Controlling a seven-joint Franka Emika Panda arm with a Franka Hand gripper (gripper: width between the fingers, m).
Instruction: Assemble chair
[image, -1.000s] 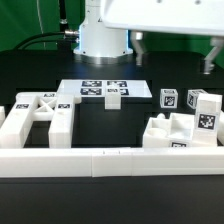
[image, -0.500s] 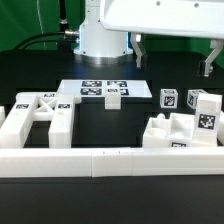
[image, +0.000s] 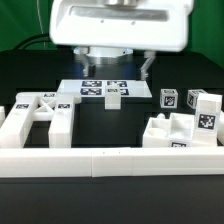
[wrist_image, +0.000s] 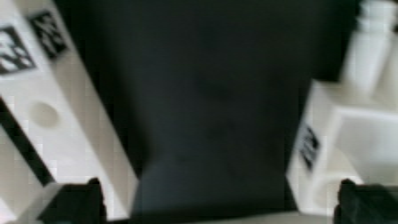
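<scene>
White chair frame piece (image: 58, 122) lying flat, long axis seemingly front-to-back, hand (wrist_image: 217, 200) spread wide, empty

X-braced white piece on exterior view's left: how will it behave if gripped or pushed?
The X-braced piece looks like thick rigid plastic, so it probably won't flex. Wide, low stance: it likely slides rather than tips. Its smooth faces may be slippery.
</scene>
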